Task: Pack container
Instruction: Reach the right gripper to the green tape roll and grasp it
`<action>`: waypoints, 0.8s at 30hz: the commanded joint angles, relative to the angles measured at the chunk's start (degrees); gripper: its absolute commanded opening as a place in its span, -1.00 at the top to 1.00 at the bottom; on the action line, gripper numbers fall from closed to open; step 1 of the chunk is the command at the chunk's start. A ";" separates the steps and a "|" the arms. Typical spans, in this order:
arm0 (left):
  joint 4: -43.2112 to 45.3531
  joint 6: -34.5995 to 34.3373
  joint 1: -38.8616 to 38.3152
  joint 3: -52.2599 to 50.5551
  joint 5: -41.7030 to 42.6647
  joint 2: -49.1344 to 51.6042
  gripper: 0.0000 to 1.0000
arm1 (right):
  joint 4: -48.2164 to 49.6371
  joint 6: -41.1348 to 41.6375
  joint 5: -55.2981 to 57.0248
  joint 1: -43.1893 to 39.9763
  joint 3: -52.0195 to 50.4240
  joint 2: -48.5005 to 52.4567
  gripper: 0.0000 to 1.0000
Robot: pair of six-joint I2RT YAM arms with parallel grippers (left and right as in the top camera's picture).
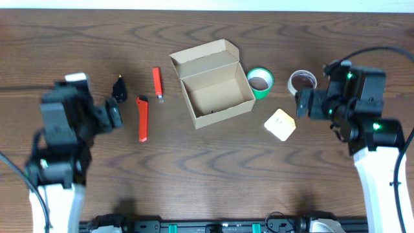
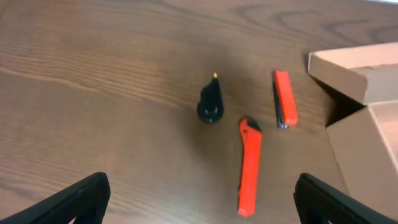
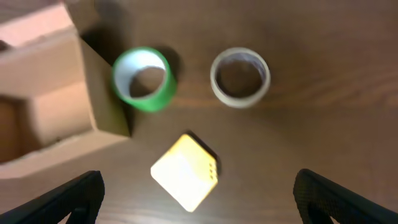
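Observation:
The tan cardboard container stands open at the table's middle, its flap lid tilted back; it looks empty. It shows at the right edge of the left wrist view and the left edge of the right wrist view. My left gripper is open and empty, above the table near a long orange cutter. My right gripper is open and empty, above the table near a yellow pad.
A short orange cutter and a black cone-shaped piece lie left of the box. A green tape roll, a clear tape roll and the yellow pad lie right of it.

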 commanded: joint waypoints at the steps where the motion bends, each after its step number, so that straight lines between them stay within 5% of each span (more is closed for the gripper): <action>1: -2.86 2.99 3.41 7.17 8.52 6.12 -0.90 | -0.20 -1.53 -7.34 -0.46 2.54 1.07 -0.99; 9: -5.73 3.17 6.64 10.40 9.57 11.65 -0.90 | -0.87 3.80 -11.21 -0.46 7.28 7.96 -0.98; 24: -12.22 6.10 6.64 10.40 6.36 11.63 -0.91 | -23.34 4.90 -6.75 1.31 46.75 49.29 -0.97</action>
